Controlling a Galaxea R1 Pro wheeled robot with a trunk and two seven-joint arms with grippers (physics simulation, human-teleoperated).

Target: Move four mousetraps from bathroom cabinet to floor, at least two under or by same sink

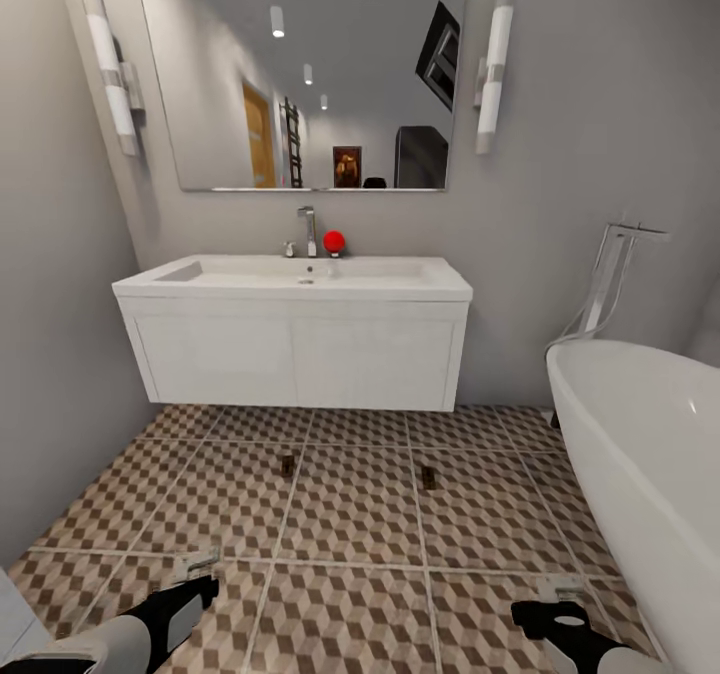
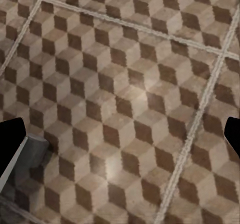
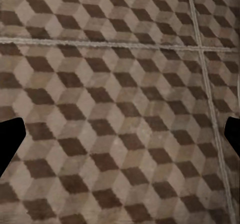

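Two mousetraps (image 1: 287, 465) (image 1: 428, 477) were seen laid on the bathroom floor (image 1: 350, 514) before the sink (image 1: 300, 339); two were judged outstanding. Both end effectors (image 1: 195, 579) (image 1: 560, 604) were spread empty.

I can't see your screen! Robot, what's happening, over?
Both hands, left and right, open, empty, low over floor. Two mousetraps on tiles before sink. Bathtub close on right.
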